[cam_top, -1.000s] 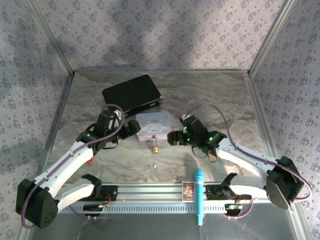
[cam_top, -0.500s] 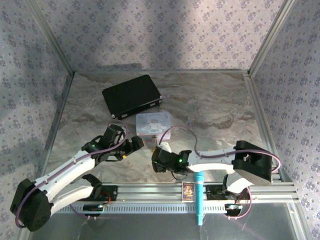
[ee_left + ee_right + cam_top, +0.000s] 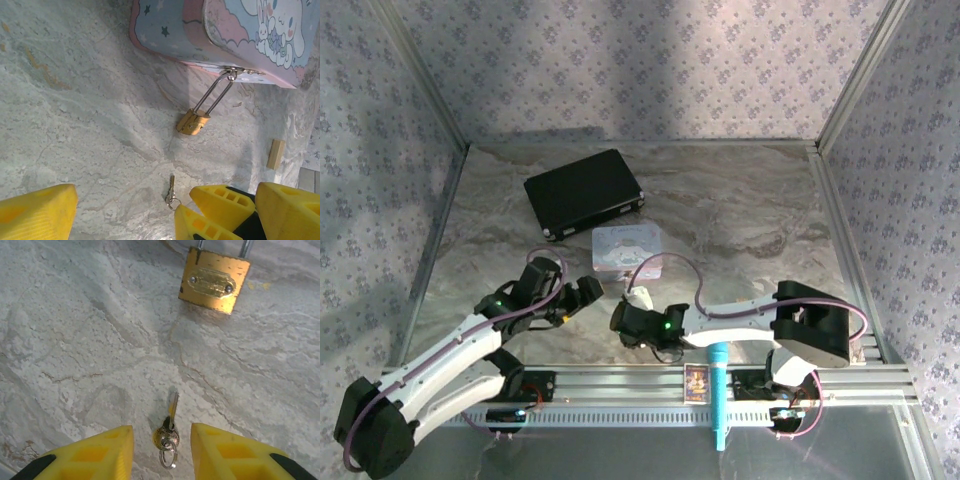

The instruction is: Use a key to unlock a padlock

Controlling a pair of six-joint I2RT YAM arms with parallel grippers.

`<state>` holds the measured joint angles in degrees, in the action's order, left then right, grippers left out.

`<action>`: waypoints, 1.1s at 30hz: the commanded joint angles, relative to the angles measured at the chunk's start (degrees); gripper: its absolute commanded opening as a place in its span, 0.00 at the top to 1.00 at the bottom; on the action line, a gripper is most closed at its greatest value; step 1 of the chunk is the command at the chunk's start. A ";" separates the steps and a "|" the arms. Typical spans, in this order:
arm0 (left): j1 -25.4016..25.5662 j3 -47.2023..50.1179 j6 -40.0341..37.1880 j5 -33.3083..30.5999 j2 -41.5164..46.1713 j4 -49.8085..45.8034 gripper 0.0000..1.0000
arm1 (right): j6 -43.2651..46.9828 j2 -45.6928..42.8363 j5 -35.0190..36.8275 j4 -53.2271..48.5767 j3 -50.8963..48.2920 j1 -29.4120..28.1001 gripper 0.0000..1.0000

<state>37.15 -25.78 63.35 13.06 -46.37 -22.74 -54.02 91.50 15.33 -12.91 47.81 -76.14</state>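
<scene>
While the key lies flat on the worktop just short of the padlock, the right gripper has its jaws open either side of it, not gripping. The padlock's shackle is hooked through the tin's clasp. The left gripper is nearby, jaws wide and empty.

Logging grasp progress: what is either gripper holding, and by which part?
Nothing is held. The key lies on the table inside the open right gripper; the left gripper is open too.
</scene>
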 commanded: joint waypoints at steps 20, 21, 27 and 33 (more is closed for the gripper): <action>0.43 0.73 0.83 -0.45 0.23 0.49 0.13 | -4.31 5.60 -1.57 0.05 -1.15 -0.56 1.00; 0.46 0.84 0.82 -0.11 0.07 1.16 0.15 | -4.10 4.76 -1.88 0.89 -2.01 -0.27 1.00; 2.09 4.31 5.15 2.33 -1.21 12.96 0.28 | 2.24 -3.12 -5.28 9.15 -9.28 2.98 1.00; 6.10 6.28 18.55 1.59 -3.39 22.90 0.29 | 5.68 -7.05 -10.37 13.24 -10.66 6.72 1.00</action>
<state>41.17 -19.84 73.82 14.81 -49.91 -7.77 -51.42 86.48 8.47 -3.29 37.78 -70.37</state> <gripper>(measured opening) 0.715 0.052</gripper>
